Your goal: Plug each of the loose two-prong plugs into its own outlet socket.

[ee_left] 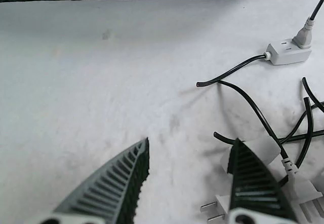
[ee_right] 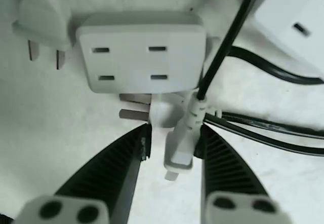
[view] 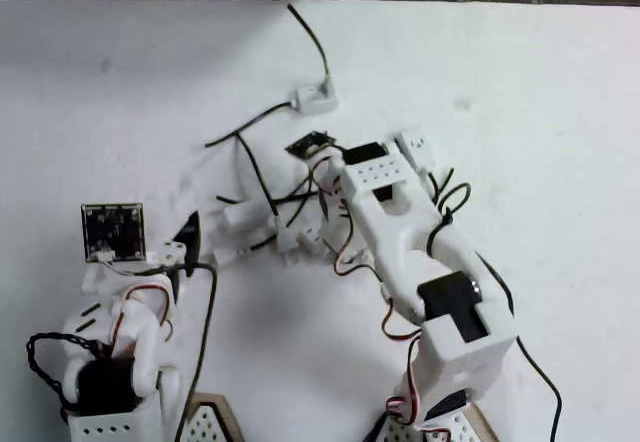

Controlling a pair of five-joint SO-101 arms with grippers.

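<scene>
Plugs, sockets and glossy black cords lie tangled on a matte white table [view: 520, 82] between two white plastic arms. The right gripper [ee_right: 174, 130] hangs over a moulded white plug [ee_right: 179, 143] with a ribbed collar and a black cord [ee_right: 228, 36]. Its dark, ridged, wedge-shaped fingers [ee_right: 119, 171] stand slightly parted on either side, one against the plug and the other with a sliver of gap. Just beyond sits a rounded square outlet block [ee_right: 144, 46] with four slots. Two flat metal prongs [ee_right: 134, 107] show at its near edge, and a second loose plug [ee_right: 43, 19] lies beside it. The left gripper [ee_left: 191, 142] is spread wide and grasps nothing, low over the table. One of its fingers covers part of a white two-prong plug [ee_left: 215, 209]. The left wrist view adds, farther off, a small boxy socket [ee_left: 288, 53] with a seated plug [ee_left: 305, 35] in it. The high view places that socket beyond the tangle, toward the table's far edge.
</scene>
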